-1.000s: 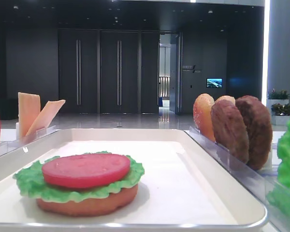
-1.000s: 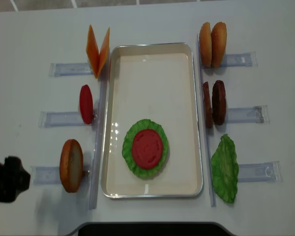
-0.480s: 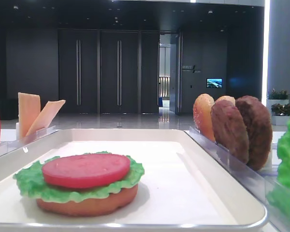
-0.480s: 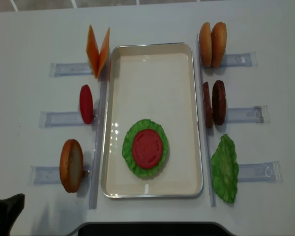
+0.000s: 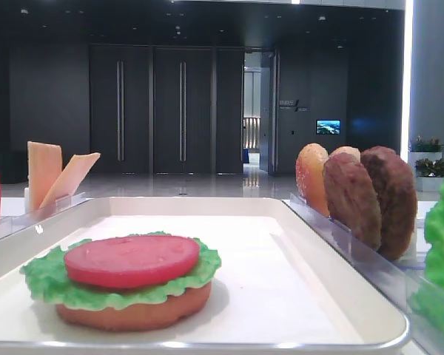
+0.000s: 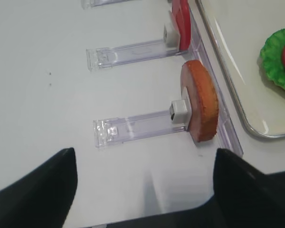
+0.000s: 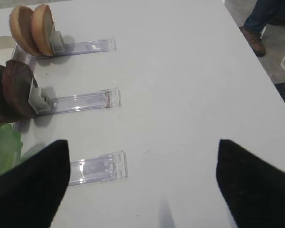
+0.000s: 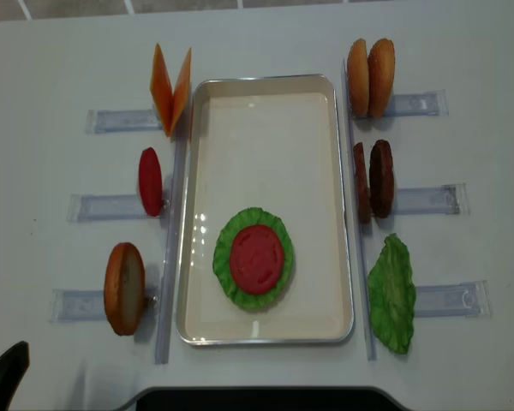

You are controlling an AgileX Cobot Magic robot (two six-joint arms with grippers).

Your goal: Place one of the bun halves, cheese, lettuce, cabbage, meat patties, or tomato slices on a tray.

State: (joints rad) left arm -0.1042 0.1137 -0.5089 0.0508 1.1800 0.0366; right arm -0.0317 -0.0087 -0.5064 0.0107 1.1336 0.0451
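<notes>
On the off-white tray (image 8: 265,83) sits a stack: a bun half (image 5: 133,314), ruffled lettuce (image 8: 227,282) and a tomato slice (image 8: 257,257) on top. Left of the tray, cheese (image 8: 170,86), a tomato slice (image 8: 150,181) and a bun half (image 8: 124,288) stand upright. To its right are two bun halves (image 8: 370,77), meat patties (image 8: 373,178) and a lettuce leaf (image 8: 391,294). My left gripper (image 6: 145,190) hangs open and empty over bare table, near-side of the bun half (image 6: 202,99). My right gripper (image 7: 142,164) is open and empty beside the lettuce's rack.
Narrow clear plastic racks (image 8: 107,205) hold the upright pieces on both sides of the tray. A dark edge (image 8: 257,398) runs along the table's near side. A person's shoe (image 7: 252,40) shows past the table's far right corner.
The left arm has drawn back from beside the left bun half toward the near left corner; only its tip still shows from above. The food has not moved.
</notes>
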